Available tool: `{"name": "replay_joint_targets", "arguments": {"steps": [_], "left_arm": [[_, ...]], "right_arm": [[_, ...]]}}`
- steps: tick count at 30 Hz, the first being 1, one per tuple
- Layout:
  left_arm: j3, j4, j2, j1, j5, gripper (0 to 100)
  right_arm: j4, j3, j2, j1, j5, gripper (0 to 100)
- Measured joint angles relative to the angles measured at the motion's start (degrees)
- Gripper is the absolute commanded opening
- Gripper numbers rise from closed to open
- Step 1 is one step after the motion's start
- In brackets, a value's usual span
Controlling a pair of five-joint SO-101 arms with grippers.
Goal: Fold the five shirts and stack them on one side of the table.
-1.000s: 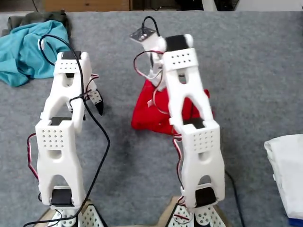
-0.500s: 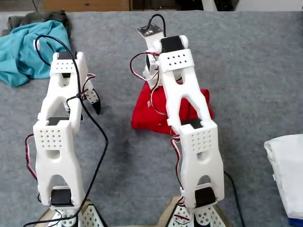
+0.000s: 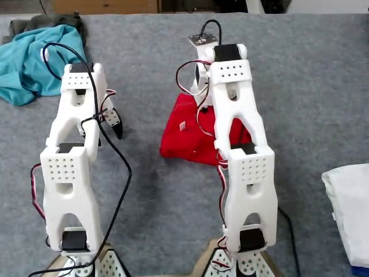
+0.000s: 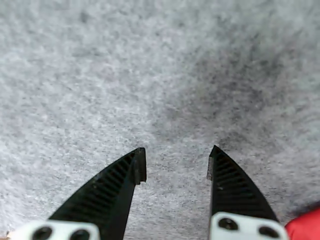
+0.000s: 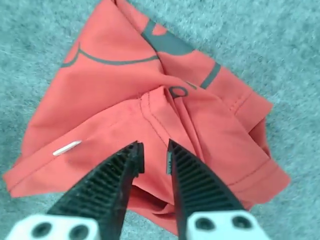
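The left tool (image 4: 175, 162) hangs near the red shirt (image 5: 100, 100), off to one side of it, jaws about half open. The right tool (image 5: 153, 152) hovers directly over that shirt, jaws barely parted, its arm stretched forward.

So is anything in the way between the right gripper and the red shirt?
No, nothing visible is. The right gripper hangs right over the red shirt, and nothing shows between its fingers and the cloth.

a robotics lab: grey felt table (image 3: 311, 75) carrying two wired arms (image 3: 69, 167).
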Motion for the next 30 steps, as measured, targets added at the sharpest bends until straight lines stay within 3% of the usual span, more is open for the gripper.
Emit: {"name": "replay_joint_targets", "arguments": {"steps": [4,14,17,21,30], "left_arm": [[0.0,0.0,0.0,0.0,-1.1,21],[0.0,0.0,0.0,0.0,-1.1,21],[0.0,0.0,0.0,0.0,-1.1,21],[0.0,0.0,0.0,0.0,-1.1,21],[0.0,0.0,0.0,0.0,-1.1,21]], "right_arm": [[0.0,0.2,0.0,0.0,-2.3,10.7],[0.0,0.2,0.0,-2.8,-25.6,11.2],[0.0,0.2,0.0,-4.1,-30.3,19.6],[0.0,0.2,0.0,-4.9,-35.1,32.9],[-0.4,0.4,0.0,-4.7,-36.9,33.1]]}}
